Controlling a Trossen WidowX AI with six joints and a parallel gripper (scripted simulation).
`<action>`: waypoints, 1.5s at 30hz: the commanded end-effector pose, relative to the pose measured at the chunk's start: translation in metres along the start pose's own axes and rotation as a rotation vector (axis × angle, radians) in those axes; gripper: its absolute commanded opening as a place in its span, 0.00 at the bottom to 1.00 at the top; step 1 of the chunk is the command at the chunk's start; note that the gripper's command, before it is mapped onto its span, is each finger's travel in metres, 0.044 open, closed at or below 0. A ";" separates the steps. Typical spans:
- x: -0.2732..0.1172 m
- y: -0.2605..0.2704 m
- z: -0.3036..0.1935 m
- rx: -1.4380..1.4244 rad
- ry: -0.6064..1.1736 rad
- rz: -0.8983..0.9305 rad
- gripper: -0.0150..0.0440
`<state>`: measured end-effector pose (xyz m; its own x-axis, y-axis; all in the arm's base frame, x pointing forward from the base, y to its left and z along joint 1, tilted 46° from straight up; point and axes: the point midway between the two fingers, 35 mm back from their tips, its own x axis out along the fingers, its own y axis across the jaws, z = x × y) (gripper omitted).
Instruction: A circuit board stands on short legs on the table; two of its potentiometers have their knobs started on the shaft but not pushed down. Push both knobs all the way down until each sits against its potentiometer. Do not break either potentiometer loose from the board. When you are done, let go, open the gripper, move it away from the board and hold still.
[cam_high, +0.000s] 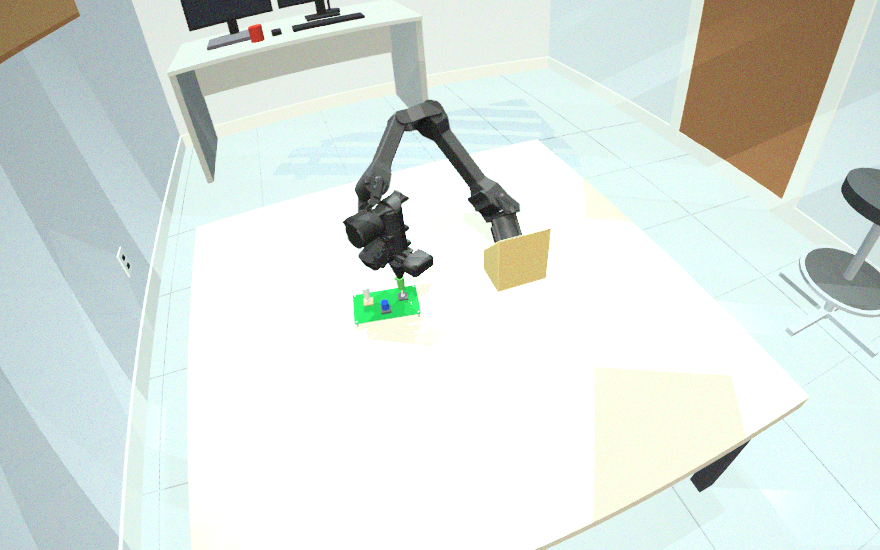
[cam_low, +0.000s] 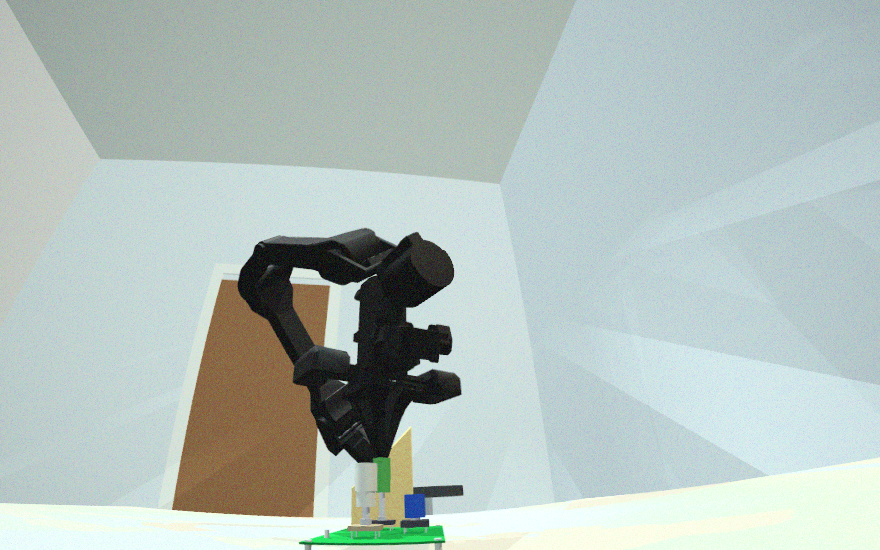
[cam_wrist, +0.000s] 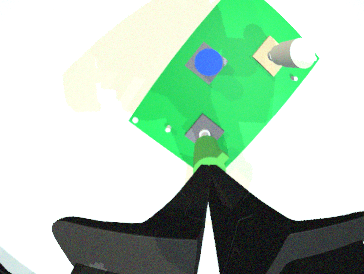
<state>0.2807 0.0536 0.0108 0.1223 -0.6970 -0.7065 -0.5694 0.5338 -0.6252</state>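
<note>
Pressing: the gripper (cam_wrist: 207, 170) has its fingers together with nothing between them, and the tips sit on top of the green knob (cam_wrist: 207, 150).
Green knob: at the centre of the wrist view, tall on its shaft above a grey square base, near the lower edge of the board.
Circuit board (cam_high: 369, 311): green, on the white table (cam_high: 454, 421), left of centre in the top view.
White knob (cam_wrist: 295, 55): upper right in the wrist view, also raised on its shaft.
Blue knob (cam_wrist: 209, 63): low on its base, between the other two.
Cardboard box (cam_high: 519, 259): right of the board, well apart.
</note>
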 end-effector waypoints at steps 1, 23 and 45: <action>0.005 -0.001 0.000 0.000 0.002 -0.005 0.25; 0.015 -0.001 0.000 0.000 0.002 -0.006 0.25; 0.027 -0.001 0.000 0.000 0.003 -0.006 0.25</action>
<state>0.2802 0.0462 0.0021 0.1428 -0.6929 -0.7068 -0.5859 0.5163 -0.6246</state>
